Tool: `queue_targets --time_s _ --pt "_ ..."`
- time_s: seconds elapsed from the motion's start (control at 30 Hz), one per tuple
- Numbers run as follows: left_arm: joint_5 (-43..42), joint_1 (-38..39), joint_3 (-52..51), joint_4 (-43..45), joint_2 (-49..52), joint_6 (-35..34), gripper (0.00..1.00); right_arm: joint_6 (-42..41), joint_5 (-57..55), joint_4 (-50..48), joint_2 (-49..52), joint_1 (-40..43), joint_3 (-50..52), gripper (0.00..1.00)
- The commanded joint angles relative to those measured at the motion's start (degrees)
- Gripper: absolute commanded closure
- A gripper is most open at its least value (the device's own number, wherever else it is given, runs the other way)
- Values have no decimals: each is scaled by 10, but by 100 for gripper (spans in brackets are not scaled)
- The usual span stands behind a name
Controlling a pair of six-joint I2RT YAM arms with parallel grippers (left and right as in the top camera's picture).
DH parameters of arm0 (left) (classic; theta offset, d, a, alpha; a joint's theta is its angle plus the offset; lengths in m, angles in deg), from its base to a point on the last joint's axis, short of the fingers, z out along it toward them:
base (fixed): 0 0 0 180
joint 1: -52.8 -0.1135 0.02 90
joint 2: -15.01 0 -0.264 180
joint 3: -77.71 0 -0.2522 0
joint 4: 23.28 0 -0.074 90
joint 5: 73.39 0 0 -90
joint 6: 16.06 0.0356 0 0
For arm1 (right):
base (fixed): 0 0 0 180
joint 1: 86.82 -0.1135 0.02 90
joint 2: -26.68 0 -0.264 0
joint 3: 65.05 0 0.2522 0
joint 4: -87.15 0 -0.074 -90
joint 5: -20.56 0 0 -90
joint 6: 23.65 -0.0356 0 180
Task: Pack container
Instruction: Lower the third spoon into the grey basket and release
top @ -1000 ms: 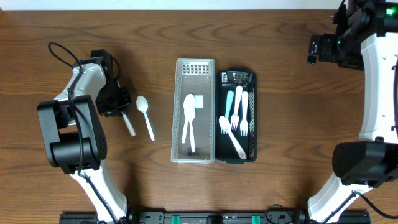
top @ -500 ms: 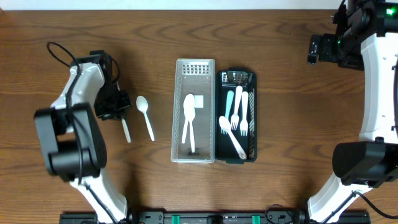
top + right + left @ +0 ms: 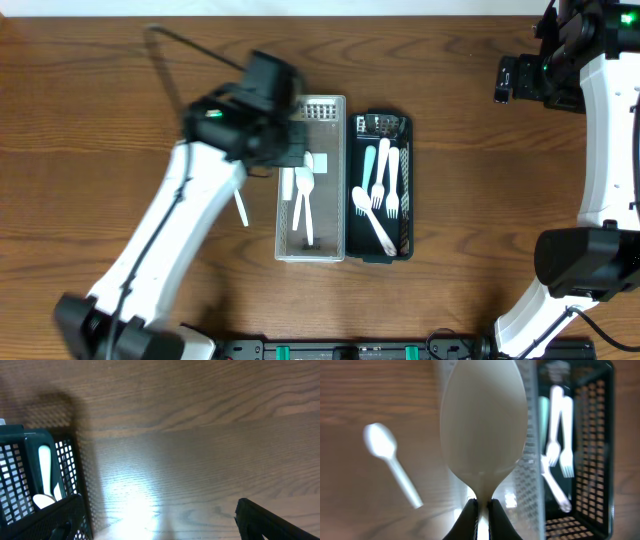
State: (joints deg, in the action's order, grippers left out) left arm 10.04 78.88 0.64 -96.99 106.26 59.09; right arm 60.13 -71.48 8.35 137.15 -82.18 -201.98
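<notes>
Between the tightly closed jaws of the left gripper [image 3: 481, 506], a white plastic spoon [image 3: 484, 420] is pinched at its thin neck. Its broad bowl rises away from the wrist camera, and the two dark fingers [image 3: 465, 516] press against either side of the neck. From overhead, this gripper, blurred, hangs over the upper left edge of the clear rectangular plastic container [image 3: 325, 240], where two more white spoons [image 3: 305, 190] lie lengthwise. Just beside that container's right wall stands a black mesh basket [image 3: 404, 150] holding several white plastic forks [image 3: 385, 190] and a pale teal utensil [image 3: 369, 165]. A loose white spoon [image 3: 390, 462] lies on the brown wooden table [image 3: 470, 200] left of the clear container, partly hidden under the left arm in the overhead view. Far off at the table's upper right, the right gripper [image 3: 157, 505] stands spread wide with nothing between its fingers, above bare wood, well apart from both containers.
</notes>
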Motion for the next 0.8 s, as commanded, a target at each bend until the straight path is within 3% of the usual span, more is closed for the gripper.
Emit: queue_targets --time_s 0.0,0.27,0.43,0.5,0.6,0.77 --pt "1 38 -8 18 56 -20 94 10 2 2 -4 2 2 1" --pt "8 38 -8 40 198 -7 94 10 2 4 -4 2 2 1" --pt "8 26 -8 46 226 -4 93 10 2 5 -4 2 2 1" --pt "8 25 -8 45 220 4 86 10 2 5 -4 2 2 1" --pt "10 25 -3 45 198 36 67 10 2 5 -4 2 2 1" --pt "99 22 14 38 115 48 44 10 2 5 -4 2 2 1"
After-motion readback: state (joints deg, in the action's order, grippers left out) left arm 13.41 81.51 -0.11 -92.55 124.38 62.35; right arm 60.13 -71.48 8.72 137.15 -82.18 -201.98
